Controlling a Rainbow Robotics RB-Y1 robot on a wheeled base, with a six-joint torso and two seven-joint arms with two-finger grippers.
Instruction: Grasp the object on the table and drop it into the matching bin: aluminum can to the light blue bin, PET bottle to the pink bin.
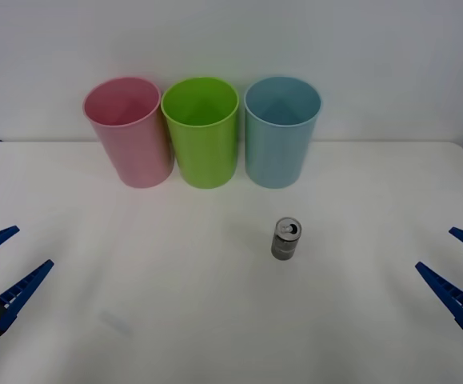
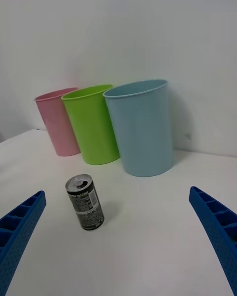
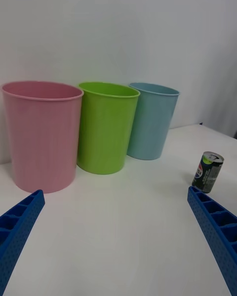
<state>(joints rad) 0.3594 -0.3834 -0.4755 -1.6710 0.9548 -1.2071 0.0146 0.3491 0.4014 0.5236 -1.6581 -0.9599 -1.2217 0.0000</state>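
aluminum can [image 1: 286,238] stands upright, both spread grippers [image 1: 7,268] [image 1: 455,264] cut off at edges.

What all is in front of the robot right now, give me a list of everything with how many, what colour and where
Small silver-grey metal drink can: one, upright on the table, in front of the light blue bin, apart from it.
Tall pink plastic bin: one, left end of the back row.
Tall green plastic bin: one, middle of the row.
Tall light blue plastic bin: one, right end of the row.
Wide white table: one, under everything.
Left gripper: blue fingers, open, at the table's left edge.
Right gripper: blue fingers, open, at the right edge.
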